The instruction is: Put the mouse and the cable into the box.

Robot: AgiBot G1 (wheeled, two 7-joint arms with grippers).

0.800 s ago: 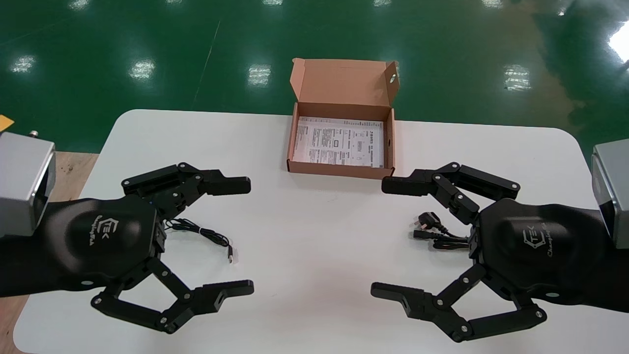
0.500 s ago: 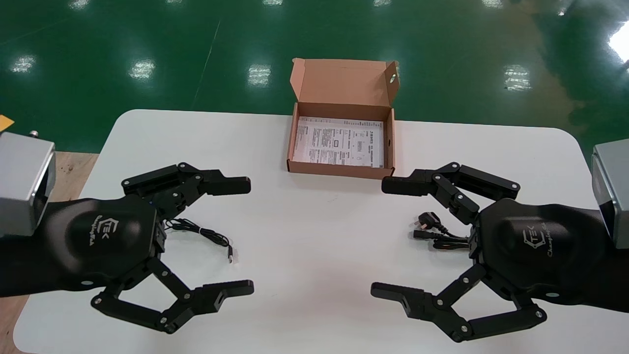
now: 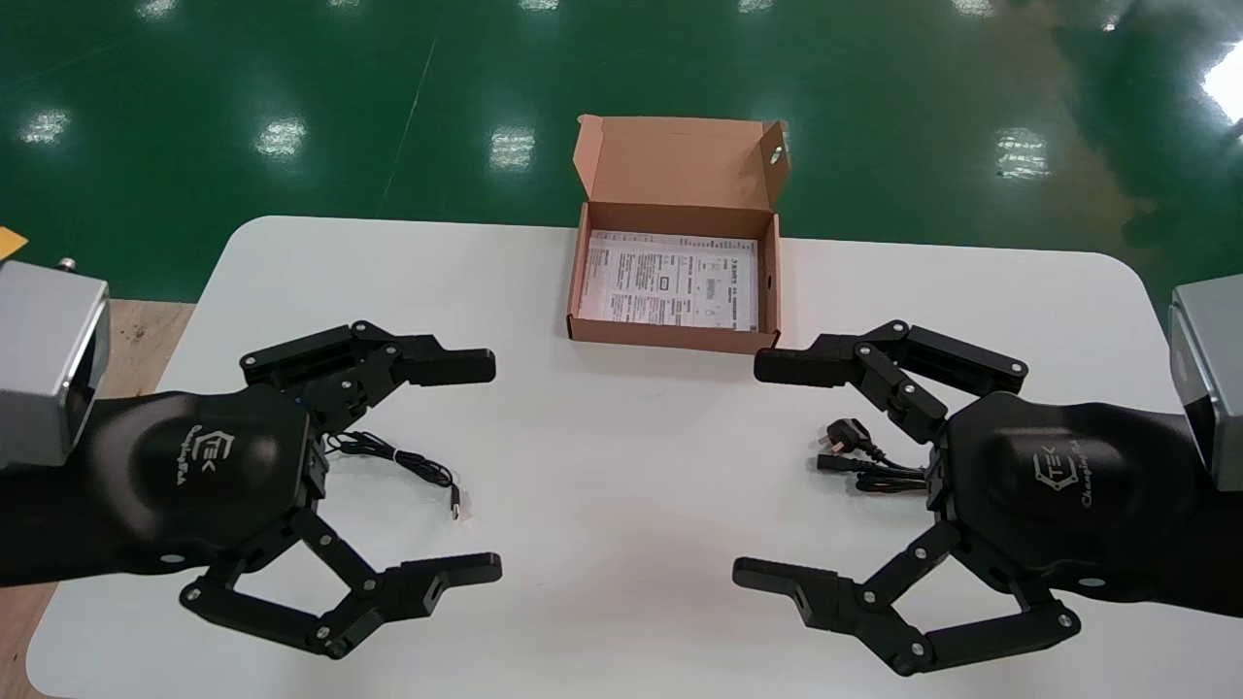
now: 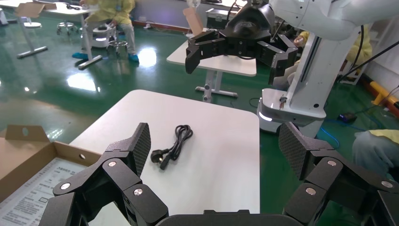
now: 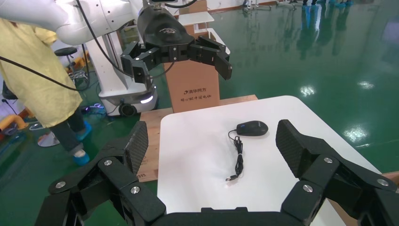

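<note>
One mouse (image 5: 251,127) is sitting at 8 o'clock on the table (image 3: 621,437) below the left gripper (image 3: 478,466), one cable (image 3: 845,463) at 4 below the right gripper (image 3: 762,470), both grippers gaping wide, holding nothing. One box (image 3: 670,337) is lying open at 12. I'm guessing the mouse is light and slick, so pinch its sides; cable's floppy, grab mid-bundle

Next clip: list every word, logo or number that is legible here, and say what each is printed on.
"TEK": logo on the back of the left gripper and of the right gripper, both open.
Script line beside each logo: seems to read "ChangingTek", not certain.
Printed sheet inside the box: too small to read.
Brown carton in the right wrist view: Chinese characters "清华同方", the line below too blurred to read.
</note>
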